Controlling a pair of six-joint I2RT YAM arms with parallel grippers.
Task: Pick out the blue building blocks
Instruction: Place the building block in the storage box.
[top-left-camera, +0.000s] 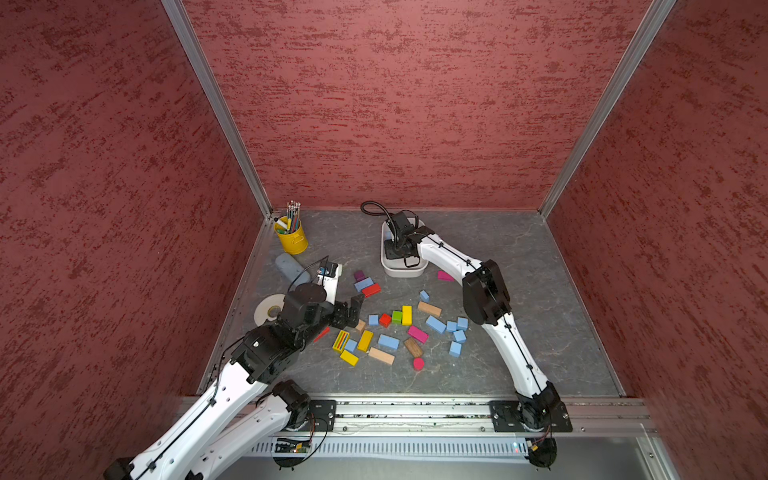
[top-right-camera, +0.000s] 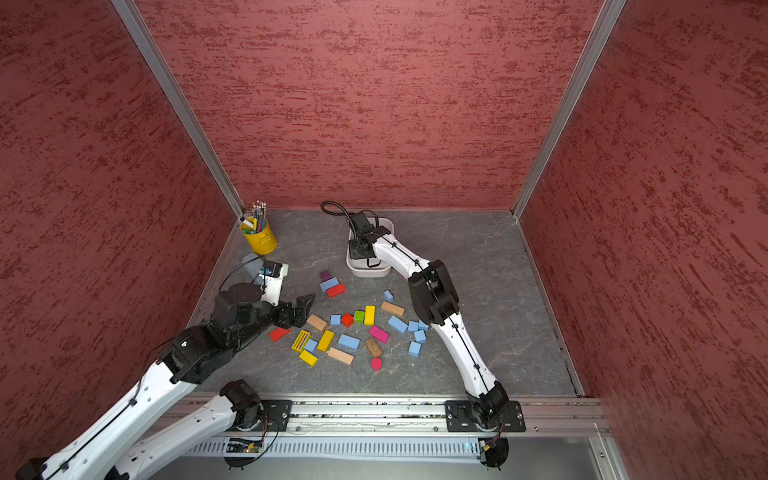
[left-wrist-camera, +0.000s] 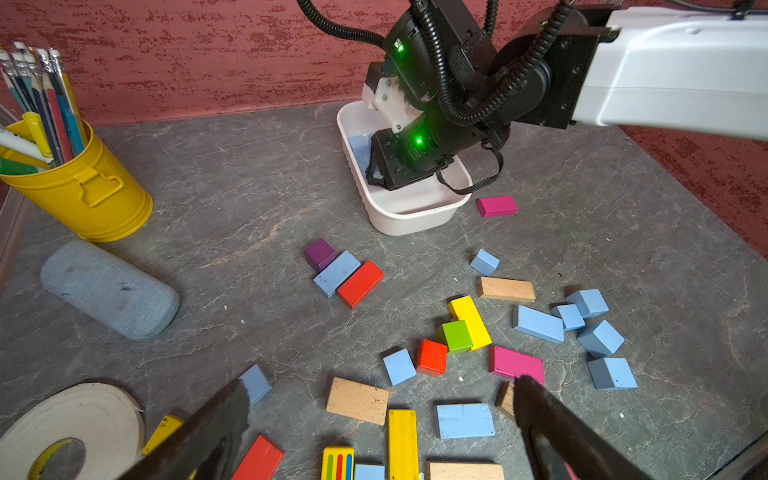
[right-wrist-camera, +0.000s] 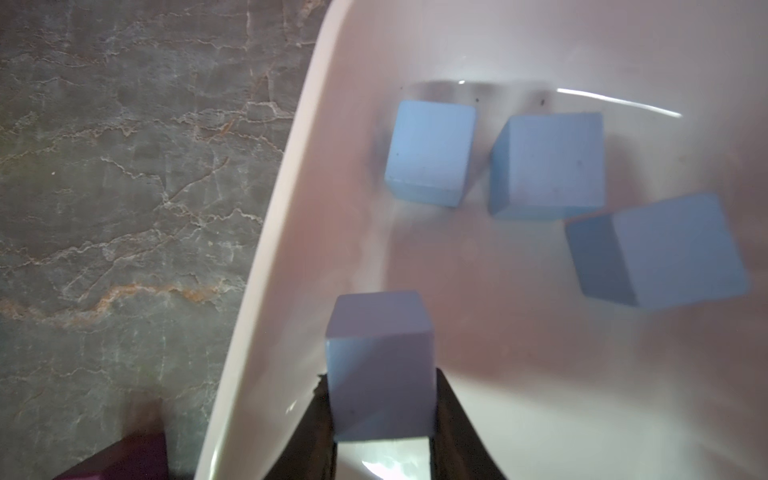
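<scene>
My right gripper (right-wrist-camera: 380, 388) reaches down into the white tub (right-wrist-camera: 291, 208) and is shut on a blue block (right-wrist-camera: 380, 357), which touches both fingers. Three more blue blocks (right-wrist-camera: 546, 166) lie on the tub's floor. In both top views the right wrist covers most of the tub (top-left-camera: 401, 272). Several blue blocks lie loose on the table, among them a flat one (top-left-camera: 388, 341) and a cluster (top-left-camera: 457, 328) beside the right arm. My left gripper (left-wrist-camera: 380, 388) hangs open over the left side of the block pile, holding nothing (top-right-camera: 299, 309).
Yellow, red, pink, green, purple and plain wooden blocks (top-left-camera: 406, 315) are mixed among the blue ones. A yellow pencil cup (top-left-camera: 292, 239), a grey case (top-left-camera: 291, 268) and a tape roll (top-left-camera: 269, 309) stand along the left wall. Red walls enclose three sides.
</scene>
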